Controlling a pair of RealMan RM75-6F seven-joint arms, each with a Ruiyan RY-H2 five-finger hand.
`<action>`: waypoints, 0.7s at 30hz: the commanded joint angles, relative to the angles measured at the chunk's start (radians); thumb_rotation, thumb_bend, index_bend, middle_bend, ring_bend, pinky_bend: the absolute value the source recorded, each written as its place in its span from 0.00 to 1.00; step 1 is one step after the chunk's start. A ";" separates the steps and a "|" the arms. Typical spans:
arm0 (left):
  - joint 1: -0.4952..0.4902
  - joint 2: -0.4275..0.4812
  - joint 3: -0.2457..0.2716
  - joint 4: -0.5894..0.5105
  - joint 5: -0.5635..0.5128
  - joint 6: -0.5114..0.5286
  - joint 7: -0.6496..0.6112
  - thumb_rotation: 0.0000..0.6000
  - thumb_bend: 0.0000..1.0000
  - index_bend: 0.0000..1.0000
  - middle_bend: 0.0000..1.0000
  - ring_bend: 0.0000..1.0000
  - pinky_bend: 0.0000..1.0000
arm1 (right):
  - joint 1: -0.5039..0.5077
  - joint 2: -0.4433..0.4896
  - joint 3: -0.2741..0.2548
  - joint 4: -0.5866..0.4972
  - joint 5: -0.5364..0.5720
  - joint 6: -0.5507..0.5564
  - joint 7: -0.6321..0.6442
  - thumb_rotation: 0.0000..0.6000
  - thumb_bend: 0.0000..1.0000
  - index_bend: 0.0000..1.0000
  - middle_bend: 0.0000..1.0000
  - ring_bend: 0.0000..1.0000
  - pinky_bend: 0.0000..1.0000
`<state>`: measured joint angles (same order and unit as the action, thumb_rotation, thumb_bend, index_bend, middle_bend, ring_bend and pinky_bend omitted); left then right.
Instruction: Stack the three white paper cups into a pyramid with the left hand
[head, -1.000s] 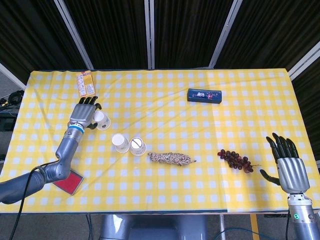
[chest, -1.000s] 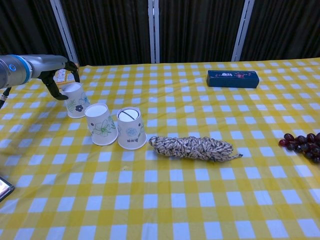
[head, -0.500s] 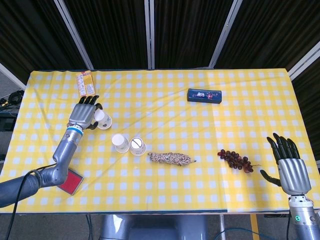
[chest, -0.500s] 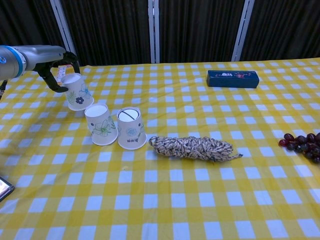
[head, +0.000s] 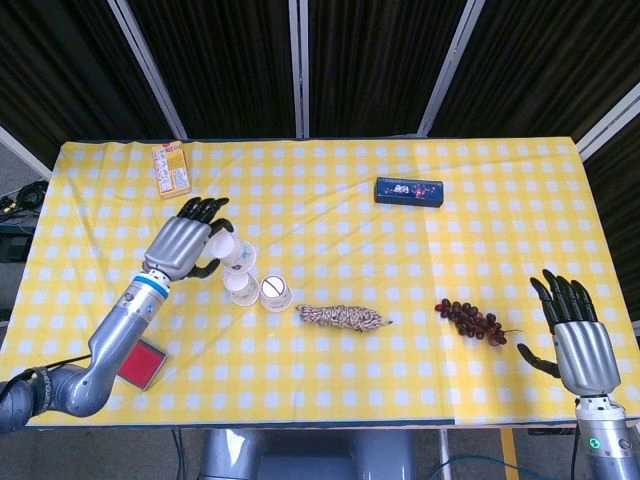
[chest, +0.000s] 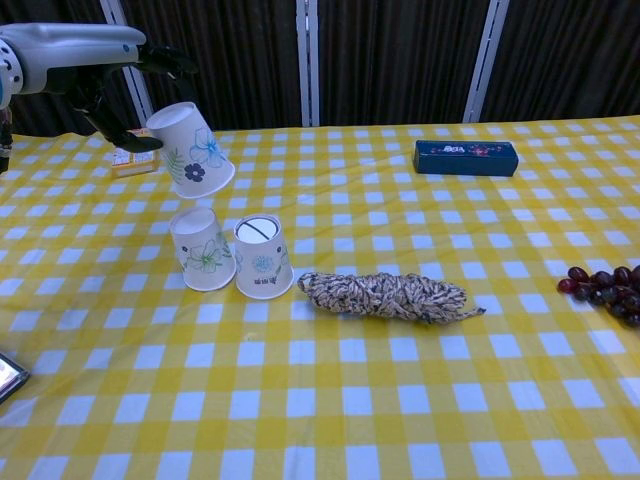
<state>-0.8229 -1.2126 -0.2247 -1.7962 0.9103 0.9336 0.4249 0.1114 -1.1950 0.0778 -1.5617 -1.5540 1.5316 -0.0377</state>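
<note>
Two white paper cups with flower prints stand upside down side by side on the yellow checked cloth, the left cup (chest: 202, 249) (head: 241, 284) touching the right cup (chest: 262, 256) (head: 275, 293). My left hand (head: 187, 243) (chest: 112, 62) holds the third cup (chest: 192, 148) (head: 238, 254) tilted in the air, just above the left cup and clear of it. My right hand (head: 577, 335) hovers with fingers spread at the table's near right edge, holding nothing.
A braided rope bundle (chest: 385, 296) lies right of the cups. Dark grapes (head: 471, 319) sit toward the right hand. A dark blue box (head: 408, 191) lies at the back, an orange packet (head: 171, 170) at the back left, a red card (head: 139, 364) near the front left.
My left hand has lifted the third cup off the cloth and carried it right and up, from beside the pair to above the left cup. The right hand stayed put.
</note>
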 joint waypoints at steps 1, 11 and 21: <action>0.003 0.039 0.020 -0.098 0.050 0.028 0.032 1.00 0.39 0.31 0.00 0.00 0.00 | -0.002 0.003 0.000 -0.001 0.000 0.002 0.004 1.00 0.07 0.00 0.00 0.00 0.00; -0.050 -0.009 0.047 -0.117 -0.030 0.042 0.143 1.00 0.39 0.31 0.00 0.00 0.00 | -0.010 0.014 0.001 -0.006 -0.008 0.020 0.025 1.00 0.07 0.00 0.00 0.00 0.00; -0.100 -0.056 0.068 -0.083 -0.139 0.053 0.216 1.00 0.39 0.30 0.00 0.00 0.00 | -0.014 0.022 0.001 -0.010 -0.016 0.028 0.040 1.00 0.07 0.00 0.00 0.00 0.00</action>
<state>-0.9167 -1.2617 -0.1593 -1.8856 0.7785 0.9860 0.6353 0.0971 -1.1732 0.0789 -1.5720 -1.5698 1.5601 0.0025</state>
